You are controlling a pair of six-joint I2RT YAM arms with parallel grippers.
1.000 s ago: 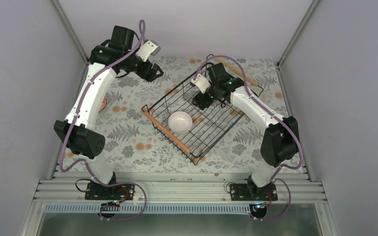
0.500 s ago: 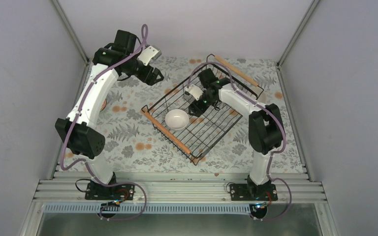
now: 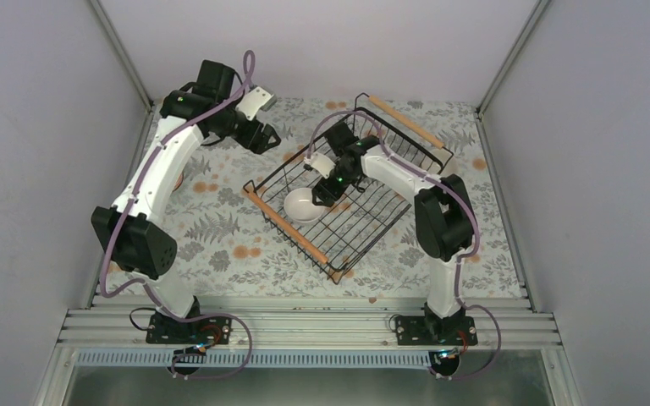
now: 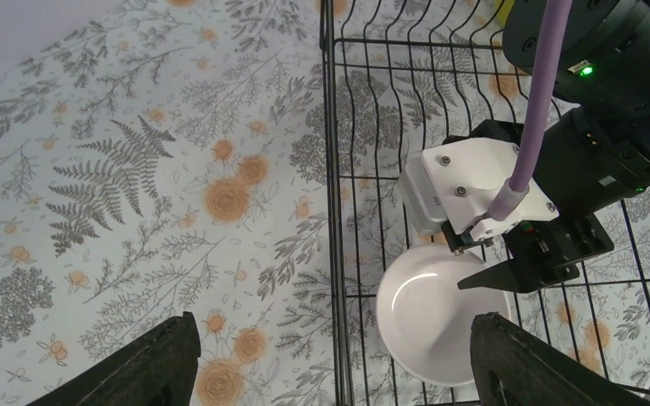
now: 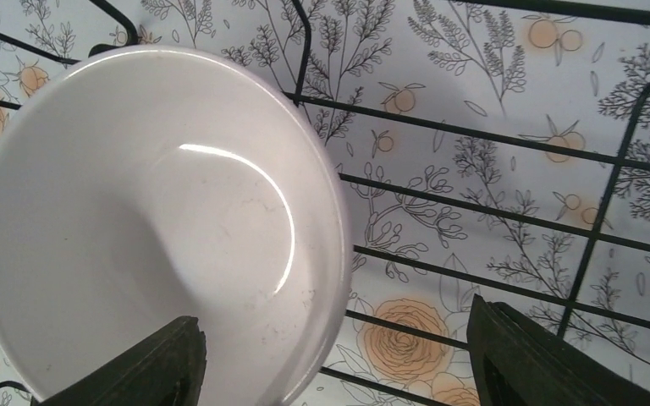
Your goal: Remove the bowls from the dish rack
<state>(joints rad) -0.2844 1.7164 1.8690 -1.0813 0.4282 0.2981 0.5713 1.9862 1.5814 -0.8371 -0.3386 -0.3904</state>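
One white bowl lies upright in the near-left part of the black wire dish rack. My right gripper is open and low at the bowl's right edge. In the right wrist view the bowl fills the left half, and the gripper straddles its rim, with one finger over the inside and one outside. My left gripper is open and empty, high above the table behind the rack. Its view looks down on the bowl and the rack's wall. No other bowls are in view.
The rack has a wooden handle on its near-left side and another at the far right. It stands on a floral cloth. A small red-orange object peeks out behind the left arm. Grey walls enclose the table.
My right gripper has moved left and down across the rack to the white bowl's rim. The bowl has shifted slightly left. The left gripper has shifted only a little.
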